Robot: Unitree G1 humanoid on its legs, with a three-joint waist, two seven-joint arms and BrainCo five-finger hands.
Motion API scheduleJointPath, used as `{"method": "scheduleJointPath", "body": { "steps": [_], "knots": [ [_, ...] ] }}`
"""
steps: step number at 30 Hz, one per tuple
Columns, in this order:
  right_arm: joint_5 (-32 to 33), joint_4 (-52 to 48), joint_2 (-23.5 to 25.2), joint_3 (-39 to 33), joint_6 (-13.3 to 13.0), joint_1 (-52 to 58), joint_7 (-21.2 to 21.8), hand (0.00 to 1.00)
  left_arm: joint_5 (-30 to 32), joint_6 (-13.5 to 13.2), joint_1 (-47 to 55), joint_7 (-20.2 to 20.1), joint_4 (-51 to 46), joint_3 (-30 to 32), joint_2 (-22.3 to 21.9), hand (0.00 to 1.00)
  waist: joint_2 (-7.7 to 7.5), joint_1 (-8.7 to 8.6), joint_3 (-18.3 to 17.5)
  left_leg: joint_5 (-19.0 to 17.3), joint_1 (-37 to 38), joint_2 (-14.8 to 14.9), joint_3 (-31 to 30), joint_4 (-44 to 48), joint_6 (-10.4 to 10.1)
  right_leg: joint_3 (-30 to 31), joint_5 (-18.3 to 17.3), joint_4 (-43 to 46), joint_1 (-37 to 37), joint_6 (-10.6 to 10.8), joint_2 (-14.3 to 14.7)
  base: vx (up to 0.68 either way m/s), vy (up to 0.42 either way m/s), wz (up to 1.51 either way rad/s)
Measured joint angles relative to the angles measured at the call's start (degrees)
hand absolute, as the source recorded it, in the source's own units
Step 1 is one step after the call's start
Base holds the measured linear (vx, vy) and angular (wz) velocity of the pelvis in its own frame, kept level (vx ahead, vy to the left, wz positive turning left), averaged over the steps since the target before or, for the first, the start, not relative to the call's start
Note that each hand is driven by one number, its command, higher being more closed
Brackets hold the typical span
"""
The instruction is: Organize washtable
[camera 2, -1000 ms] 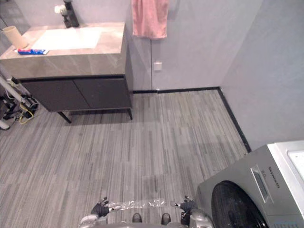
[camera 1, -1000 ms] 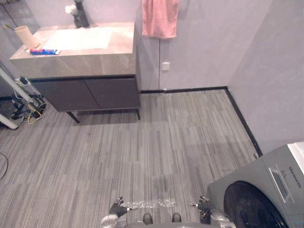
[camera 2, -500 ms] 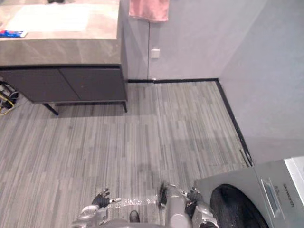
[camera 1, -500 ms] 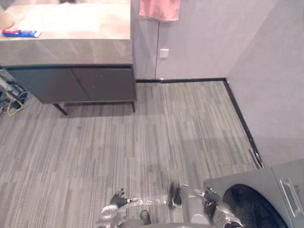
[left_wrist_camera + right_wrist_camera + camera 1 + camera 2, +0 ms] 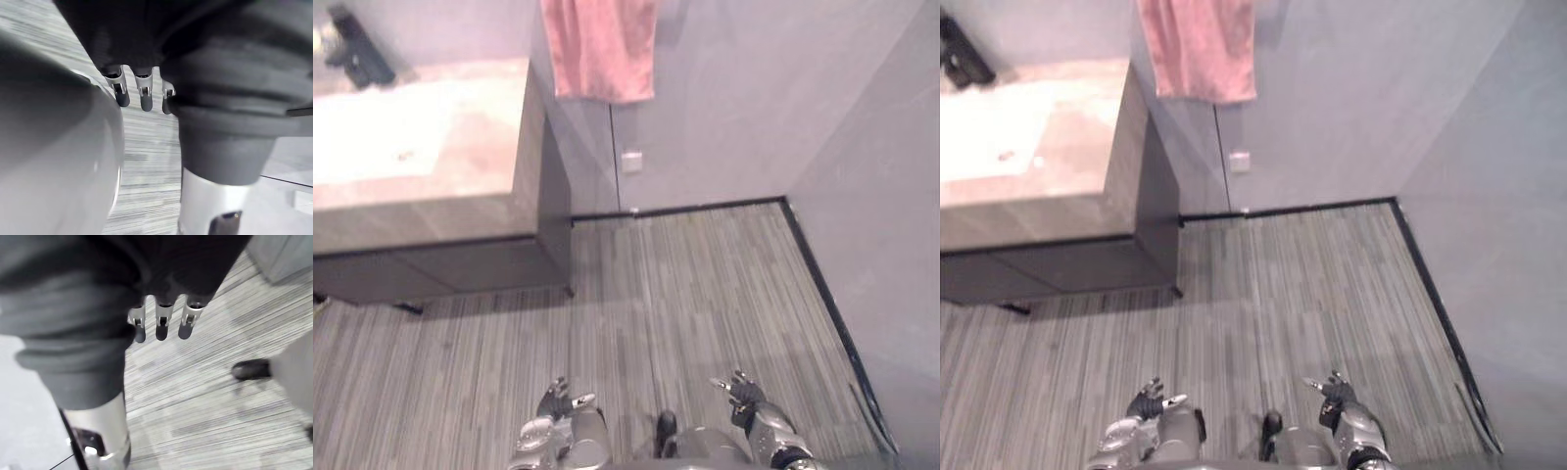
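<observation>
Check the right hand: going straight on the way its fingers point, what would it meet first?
Probably the grey striped floor. The right hand hangs open, pointing downward, with nothing visible between it and the floor, though depth is hard to judge.

place: bathroom | cues: washtable (image 5: 421,147) with sink, black faucet (image 5: 357,54), pink towel (image 5: 600,49) on wall

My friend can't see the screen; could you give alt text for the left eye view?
A robot's view down at a washtable with a white sink and black faucet ahead on the left, a pink towel hanging beside it. Its left hand and right hand hang open and empty over striped grey floor.
</observation>
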Motion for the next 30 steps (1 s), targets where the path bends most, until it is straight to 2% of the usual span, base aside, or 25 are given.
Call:
{"method": "scheduleJointPath", "body": {
  "steps": [2, 3, 4, 6, 7, 8, 9, 10, 11, 12, 13, 14, 15, 16, 17, 18, 19, 20, 21, 22, 23, 24, 26, 28, 30],
  "knots": [
    [0.0, 0.1, -1.4, 2.1, 0.0, -1.7, -0.1, 0.00, -0.3, 0.0, -0.2, 0.1, -0.3, 0.4, 0.0, 0.00, 0.32, 0.81, -0.1, 0.2, -3.5, -1.8, 1.0, -16.2, -0.2, 1.1, -2.2, -2.3, 3.0, 2.3, -1.2, 0.59, 0.082, -0.57],
    [0.0, 0.1, -2.3, 2.9, -0.1, -2.7, -0.2, 0.00, -0.2, 0.0, 0.5, 0.1, 0.1, 0.5, -0.3, 0.00, 1.49, 0.82, -0.7, 1.5, -3.5, -3.3, 0.9, -34.4, -1.5, 1.9, -3.1, -4.3, 5.3, 3.3, -1.5, 0.60, 0.206, -0.48],
    [-0.1, 0.0, -2.6, 2.9, -0.4, -3.2, -0.2, 0.00, -0.1, 0.1, 1.4, 0.1, 0.1, 0.6, -0.8, 0.00, 2.99, 1.23, -1.4, 3.4, -3.1, -4.2, -0.5, -50.0, -4.6, 3.3, -4.1, -6.0, 7.8, 4.6, -1.1, 0.63, 0.244, -0.49],
    [-0.5, 0.0, -3.3, 3.0, -0.9, -2.7, -0.3, 0.00, -0.2, 0.2, 2.6, 0.3, 0.9, 0.9, -0.5, 0.00, 3.35, 2.35, -1.9, 3.6, -3.2, -5.1, -2.9, -52.5, -4.2, 5.7, -7.9, -5.3, 11.6, 5.4, -1.7, 0.65, 0.320, -0.67],
    [-0.6, 0.0, -2.4, 3.5, -1.1, -2.1, -0.3, 0.00, -0.2, 0.2, 3.3, 0.4, 1.6, 1.8, -0.1, 0.00, 2.11, 2.73, -3.0, 9.5, -2.9, -6.7, -4.3, -50.5, -1.4, 7.1, -10.5, -2.2, 11.9, 4.6, -3.2, 0.82, 0.385, -0.62],
    [-0.7, 0.0, -0.9, 4.7, -1.2, -1.1, -0.5, 0.00, -0.2, 0.2, 4.1, 0.6, 2.9, 2.9, 1.2, 0.00, -1.20, 2.46, -5.1, 11.7, -2.5, -9.2, -4.2, -50.1, 0.7, 7.6, -11.9, 6.0, 8.6, 6.3, -5.8, 0.72, 0.306, -0.29],
    [-1.0, 0.0, -0.4, 4.9, -1.2, -0.6, -0.5, 0.00, -0.2, 0.2, 4.1, 0.9, 3.5, 2.9, 1.9, 0.00, -2.49, 2.18, -5.7, 11.7, -1.8, -9.8, -4.1, -50.0, 0.8, 7.9, -11.9, 11.1, 6.4, 6.5, -6.9, 0.74, 0.276, -0.16],
    [-1.8, 0.4, 0.4, 5.1, -1.3, 0.2, -0.5, 0.00, -0.2, 0.4, 3.8, 1.3, 4.4, 2.5, 3.2, 0.00, -5.07, 2.18, -5.9, 10.4, 0.9, -12.3, -2.8, -49.6, 3.3, 8.8, -9.2, 23.8, 1.9, 10.3, -9.0, 0.74, 0.260, 0.08],
    [-2.4, 0.6, 0.9, 5.1, -1.2, 1.2, -0.4, 0.00, -0.2, 0.6, 3.5, 1.4, 5.5, 1.7, 4.2, 0.00, -6.47, 1.40, -5.9, 8.1, 4.5, -14.5, -2.0, -49.4, 4.7, 9.1, -1.5, 34.7, -1.4, 15.1, -10.9, 0.72, 0.242, 0.20],
    [-2.7, 0.6, 1.0, 5.2, -1.2, 1.6, -0.2, 0.00, -0.2, 0.6, 3.5, 1.4, 5.7, 1.3, 4.3, 0.00, -6.36, 0.58, -5.9, 6.8, 6.4, -15.3, -2.5, -49.3, 5.3, 9.3, 4.0, 39.3, -2.6, 18.2, -11.2, 0.83, 0.236, 0.30],
    [-2.8, -0.1, 0.4, 5.9, -1.2, 1.9, 0.2, 0.00, -0.2, 3.6, 3.6, 2.5, 8.0, 0.2, 4.2, 0.00, -4.86, 0.37, -5.0, 4.4, 11.9, -15.8, -2.7, -50.1, 5.9, 7.9, 4.5, 50.4, -6.9, 18.3, -12.4, 0.67, 0.175, 0.10],
    [-2.8, -0.7, 0.0, 6.7, -1.2, 2.2, 0.3, 0.00, -0.2, 4.4, 4.4, 2.6, 8.3, 0.0, 3.8, 0.00, -3.97, 0.36, -4.6, 3.9, 14.3, -15.7, -2.6, -51.3, 6.1, 6.3, 3.0, 53.3, -9.1, 16.8, -13.0, 0.75, 0.203, -0.03],
    [-2.8, -2.3, -0.3, 7.5, -1.2, 2.1, 0.3, 0.00, -0.1, 5.8, 6.0, 2.6, 8.5, -2.8, 3.9, 0.00, -2.72, 0.39, -4.2, 3.8, 18.7, -15.6, -2.6, -54.6, 5.9, 1.7, -1.9, 54.1, -12.2, 13.4, -14.5, 0.44, 0.127, -0.03],
    [-2.8, -2.9, -0.3, 7.4, -1.3, 2.1, 0.3, 0.00, -0.2, 6.5, 6.5, 2.7, 8.8, -4.5, 4.0, 0.00, -2.09, 0.37, -3.9, 3.8, 20.9, -15.4, -2.7, -56.3, 5.9, -1.1, -4.3, 52.5, -13.4, 12.3, -15.1, 0.50, 0.120, 0.16],
    [-2.7, -3.9, -0.6, 7.4, -1.3, 2.3, 0.2, 0.00, -0.2, 7.7, 6.7, 2.8, 9.7, -6.4, 4.2, 0.00, -1.02, 0.15, -3.3, 3.8, 23.9, -14.9, -3.6, -58.1, 5.9, -5.6, -7.3, 46.2, -14.8, 11.6, -15.4, 0.43, 0.046, 0.42],
    [-2.7, -5.2, -0.8, 7.4, -1.3, 2.5, 0.1, 0.00, -0.2, 8.4, 7.0, 2.8, 10.1, -7.2, 4.3, 0.00, -0.55, -0.54, -3.1, 3.8, 24.8, -14.6, -4.5, -58.2, 5.9, -7.6, -8.5, 38.4, -15.7, 11.8, -14.9, 0.47, -0.008, 0.80],
    [-2.5, -7.8, -0.9, 7.3, -1.4, 2.8, -0.1, 0.00, -0.4, 8.5, 7.8, 3.0, 10.1, -7.6, 4.4, 0.00, -0.35, -1.68, -3.2, 3.5, 25.5, -14.4, -5.3, -58.2, 5.4, -7.8, -8.0, 26.8, -16.5, 12.6, -14.0, 0.43, -0.071, 1.17],
    [-2.3, -10.2, -0.8, 7.2, -1.5, 3.9, -0.5, 0.00, -0.8, 8.4, 8.4, 3.7, 10.0, -8.9, 5.1, 0.00, -0.55, -2.38, -3.3, 2.3, 26.9, -14.5, -5.3, -59.0, 3.5, -7.1, -2.4, 15.4, -16.6, 13.0, -13.4, 0.36, -0.086, 1.15],
    [-2.2, -10.9, -0.6, 7.2, -1.5, 4.5, -0.9, 0.00, -1.0, 8.4, 8.7, 3.8, 10.0, -9.4, 5.8, 0.00, -1.11, -2.33, -3.5, 1.6, 27.8, -15.0, -5.1, -59.9, 2.5, -5.9, 3.3, 11.3, -16.8, 13.2, -13.5, 0.27, -0.092, 1.00],
    [-2.1, -11.6, 0.4, 7.3, -1.5, 5.2, -1.2, 0.00, -1.3, 8.4, 9.4, 3.8, 9.7, -9.6, 7.5, 0.00, -3.61, -2.03, -4.1, 1.3, 29.1, -16.9, -5.5, -61.4, 2.2, -2.9, 12.2, 9.1, -18.5, 12.8, -14.5, 0.24, -0.159, 0.44],
    [-2.1, -11.8, 0.4, 7.4, -1.6, 5.1, -1.2, 0.00, -1.5, 8.3, 10.2, 4.1, 9.5, -9.3, 7.5, 0.00, -2.65, -1.00, -4.4, 0.8, 30.3, -16.1, -5.6, -62.2, 1.4, -2.5, 8.6, 11.8, -18.8, 12.0, -13.9, 0.27, -0.249, 0.25],
    [-2.2, -13.5, 0.3, 7.4, -1.6, 4.8, -1.3, 0.00, -1.5, 8.4, 10.4, 4.8, 9.6, -8.6, 6.3, 0.00, -1.38, -0.75, -5.1, -0.1, 29.6, -14.2, -5.8, -61.3, 0.4, -3.0, 8.3, 9.4, -17.9, 11.8, -12.8, 0.30, -0.299, 0.01],
    [-2.2, -16.6, 0.2, 8.3, -1.6, 5.2, -1.3, 0.00, -2.4, 7.6, 10.4, 5.2, 9.6, -7.8, 6.4, 0.00, -0.36, -0.83, -5.4, -1.1, 27.5, -12.0, -6.7, -59.4, -0.9, -5.0, 9.8, 4.4, -16.1, 10.6, -10.5, 0.18, -0.220, 0.17],
    [-2.1, -22.3, -0.3, 10.8, -1.6, 6.3, -1.6, 0.00, -2.8, 3.5, 10.3, 4.7, 5.8, -6.5, 5.5, 0.00, -0.44, -0.66, -5.6, -2.4, 25.8, -9.6, -7.6, -57.1, -2.3, -6.8, 11.4, -1.4, -13.3, 9.8, -7.9, 0.09, -0.206, 0.19],
    [-2.2, -26.7, -0.6, 12.4, -1.8, 6.6, -2.2, 0.00, -2.9, 1.2, 9.4, 3.9, 4.0, -5.9, 3.7, 0.00, -0.09, -0.70, -5.7, -4.0, 24.8, -7.8, -7.8, -54.9, -3.2, -7.2, 11.3, -3.1, -12.1, 9.4, -6.4, 0.05, -0.148, -0.02]
  ]
}}
